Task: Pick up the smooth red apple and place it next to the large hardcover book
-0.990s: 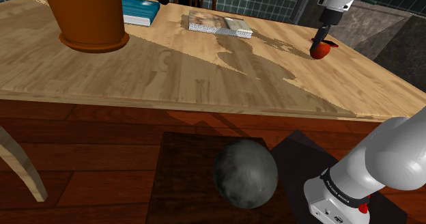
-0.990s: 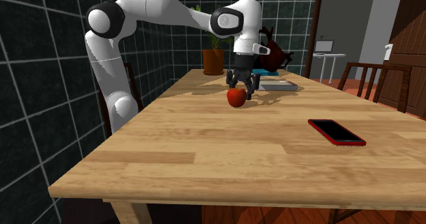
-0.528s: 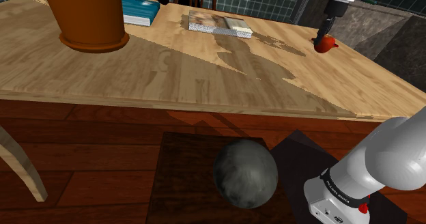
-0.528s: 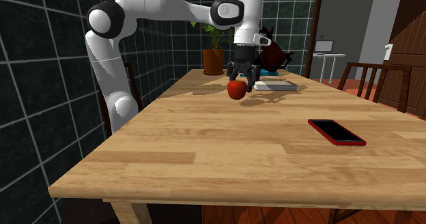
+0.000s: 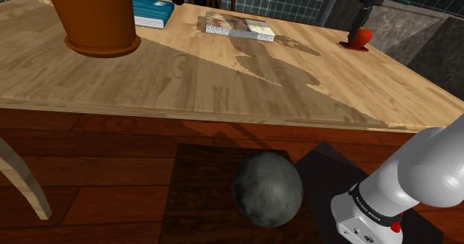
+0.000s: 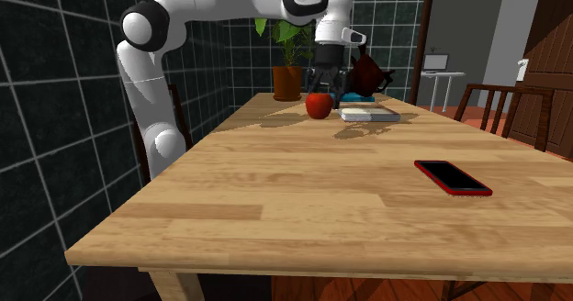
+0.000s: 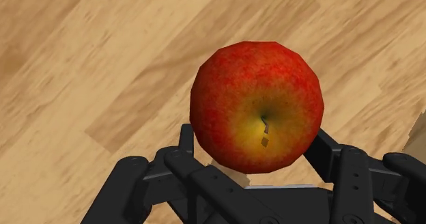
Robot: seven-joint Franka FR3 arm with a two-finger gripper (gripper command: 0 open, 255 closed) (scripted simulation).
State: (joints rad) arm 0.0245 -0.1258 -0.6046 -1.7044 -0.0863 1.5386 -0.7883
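Round, smooth red apple (image 7: pixel 256 106), yellow-blushed stem end towards the hand — clamped in all-black two-finger gripper (image 7: pixel 252 141), over pale wood-grain tabletop (image 7: pixel 82 65)

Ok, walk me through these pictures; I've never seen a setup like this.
This is a white robot arm with a black two-finger hand, drawn by a simulator. One picture looks down over the wooden table from beside the arm's base, one faces the table from one end, one looks along the hand. On the table lie a pale hardcover book, a teal book, a brown plant pot and a black phone with a red rim. The hand is shut on a red apple, held above the wood.
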